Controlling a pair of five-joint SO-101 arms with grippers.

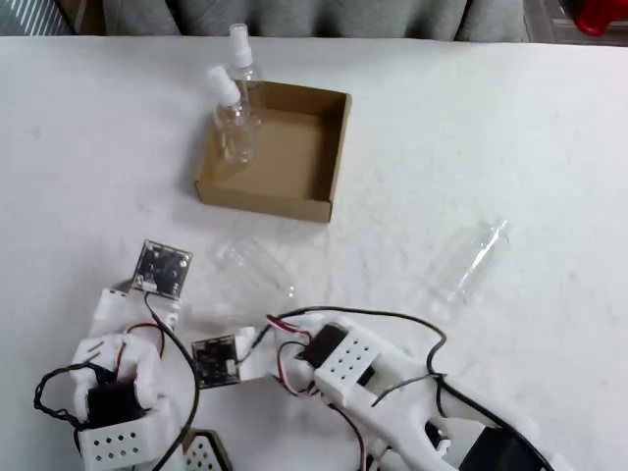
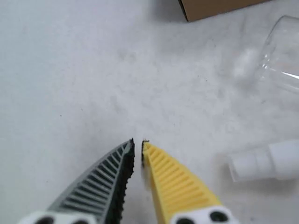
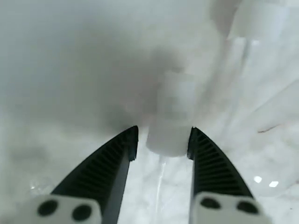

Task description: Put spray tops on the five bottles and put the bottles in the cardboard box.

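Desk (image 1: 491, 118): matt white, faintly grainy.
Cardboard box (image 1: 260, 199): brown card, dull, unglazed.
Bottles (image 1: 235, 128): clear plastic, glossy, smooth.
Left hand (image 2: 138, 142): ribbed plastic fingers, grey and yellow, matt.
Right hand (image 3: 161, 135): black ribbed plastic, matt.
Spray top (image 3: 170, 126) between that hand's fingers: white plastic, smooth, matt.

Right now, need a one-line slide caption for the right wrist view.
Right gripper, jaws open, straddles a white spray top on the table, a clear bottle lying beside it.

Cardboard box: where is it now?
High view: the cardboard box sits on the table's far side, left of centre, with two capped bottles at its far-left corner.
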